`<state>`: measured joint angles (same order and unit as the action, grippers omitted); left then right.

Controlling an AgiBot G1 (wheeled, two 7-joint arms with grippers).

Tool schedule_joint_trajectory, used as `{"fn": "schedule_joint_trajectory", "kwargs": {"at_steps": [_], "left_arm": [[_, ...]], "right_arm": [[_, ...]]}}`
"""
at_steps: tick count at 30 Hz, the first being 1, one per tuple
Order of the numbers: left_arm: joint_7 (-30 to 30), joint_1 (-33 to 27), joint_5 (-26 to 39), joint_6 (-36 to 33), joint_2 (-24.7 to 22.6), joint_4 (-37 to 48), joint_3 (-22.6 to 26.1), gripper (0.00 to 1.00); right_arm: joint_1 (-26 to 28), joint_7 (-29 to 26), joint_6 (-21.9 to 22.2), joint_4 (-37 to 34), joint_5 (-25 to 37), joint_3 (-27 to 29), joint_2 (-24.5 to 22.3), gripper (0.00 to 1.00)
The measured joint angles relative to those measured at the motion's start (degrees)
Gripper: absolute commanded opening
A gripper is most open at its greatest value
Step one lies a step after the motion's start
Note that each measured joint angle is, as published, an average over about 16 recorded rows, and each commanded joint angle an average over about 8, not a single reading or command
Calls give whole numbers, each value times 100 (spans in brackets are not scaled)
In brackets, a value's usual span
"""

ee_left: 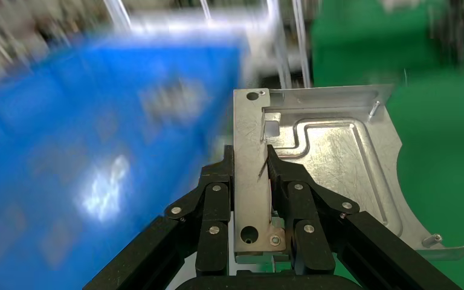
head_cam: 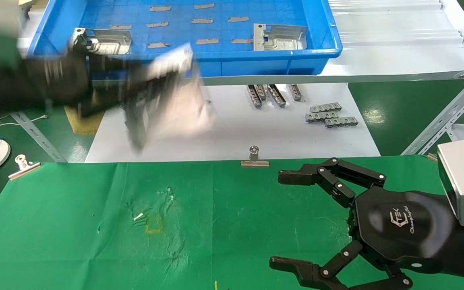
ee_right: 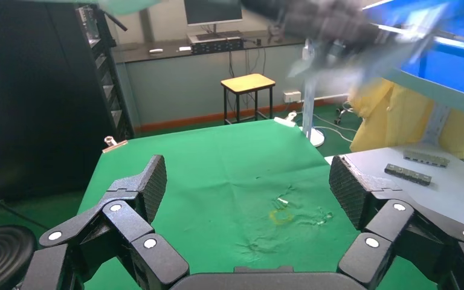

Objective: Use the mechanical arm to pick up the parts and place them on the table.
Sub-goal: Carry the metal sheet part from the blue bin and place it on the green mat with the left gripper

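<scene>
My left gripper [head_cam: 143, 100] is motion-blurred above the white tabletop, in front of the blue tray. It is shut on a silver stamped part [head_cam: 179, 92]. In the left wrist view its fingers [ee_left: 251, 160] clamp the part's [ee_left: 338, 163] bent bracket edge, and the part hangs in the air. Two more parts [head_cam: 103, 40] [head_cam: 280, 37] lie in the blue tray [head_cam: 256, 54]. My right gripper [head_cam: 284, 219] hovers open and empty over the green cloth table [head_cam: 75, 225] at the front right. The right wrist view shows the scuffed patch [ee_right: 281, 211] ahead of it.
Small grey ribbed strips [head_cam: 272, 94] [head_cam: 330, 114] lie on the white tabletop [head_cam: 236, 137]. Flat grey strips [head_cam: 201, 21] sit in the tray. Binder clips [head_cam: 255, 157] [head_cam: 23, 166] hold the cloth's far edge. A metal angle frame [head_cam: 445, 121] stands at the right.
</scene>
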<state>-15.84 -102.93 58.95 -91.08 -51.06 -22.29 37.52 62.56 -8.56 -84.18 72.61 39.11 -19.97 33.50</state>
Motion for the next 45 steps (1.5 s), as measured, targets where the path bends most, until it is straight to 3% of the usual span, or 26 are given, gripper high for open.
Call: {"fn": "schedule_joint_trajectory", "kwargs": {"at_steps": [11,22,23,30,31,45], "left_arm": [[-1263,633,1001,138,-3,138,1020,0],[-2196,555,1187,332,-377,1010,1174,0],[-2263,539,1177,360,-403,1080,1166,5],[-2665,433,1221,542,-580,1458,1181,92],[-2709,419,1232,558,-603,1500,1186,100],[-2797,335,903,203,-565,1921,973,100]], "right_arm": [[0,0,0,0,-1,-1,0,100],[0,1,1,0,-1,-2,-1,100],[0,1,1,0,-1,-2,-1,100],[1,1,1,0,-2,-2,-1,100],[1,1,1,0,-2,-3,-1,100],[1,2,1,0,-3,-4,-1,100]]}}
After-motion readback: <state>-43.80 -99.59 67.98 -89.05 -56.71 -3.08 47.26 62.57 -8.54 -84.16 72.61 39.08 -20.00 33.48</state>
